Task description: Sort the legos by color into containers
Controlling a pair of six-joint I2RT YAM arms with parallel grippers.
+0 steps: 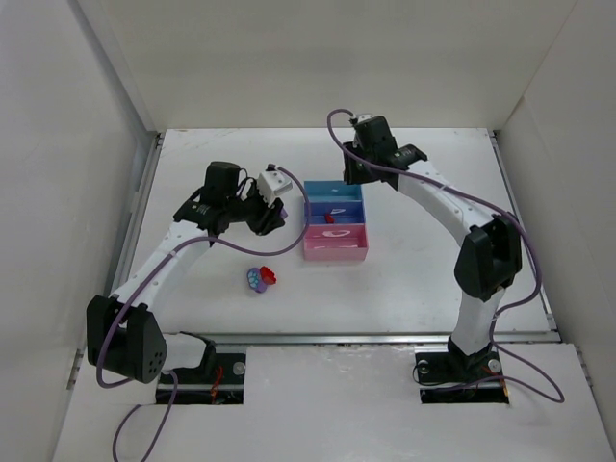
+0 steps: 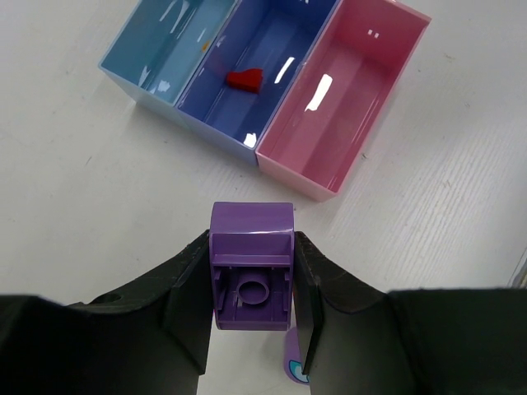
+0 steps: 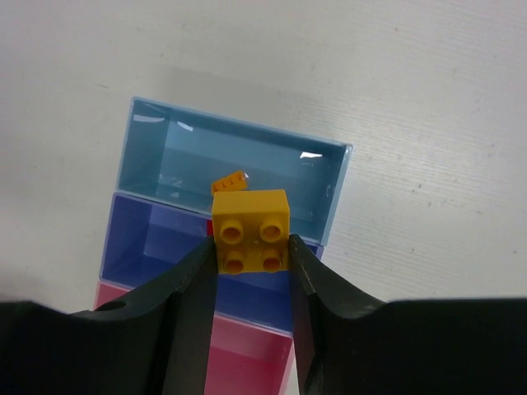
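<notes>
My left gripper [image 2: 251, 244] is shut on a purple brick [image 2: 251, 267] and holds it above the table, left of the trays. My right gripper [image 3: 251, 247] is shut on a yellow brick [image 3: 251, 228] above the far end of the row. The trays are joined: light blue [image 1: 334, 191], darker blue [image 1: 351, 214], pink [image 1: 337, 243]. A red brick [image 2: 244, 79] lies in the darker blue tray [image 2: 280, 41]. A small orange piece [image 3: 230, 182] lies in the light blue tray [image 3: 272, 160]. The pink tray [image 2: 346, 90] holds nothing. In the top view the left gripper [image 1: 273, 216] and right gripper [image 1: 358, 173] flank the trays.
A small cluster of lavender-blue bricks [image 1: 256, 279] and a red brick [image 1: 269, 277] lies on the white table in front of the trays, toward the left arm. White walls close in the table on three sides. A lavender piece [image 2: 294, 366] shows under my left fingers.
</notes>
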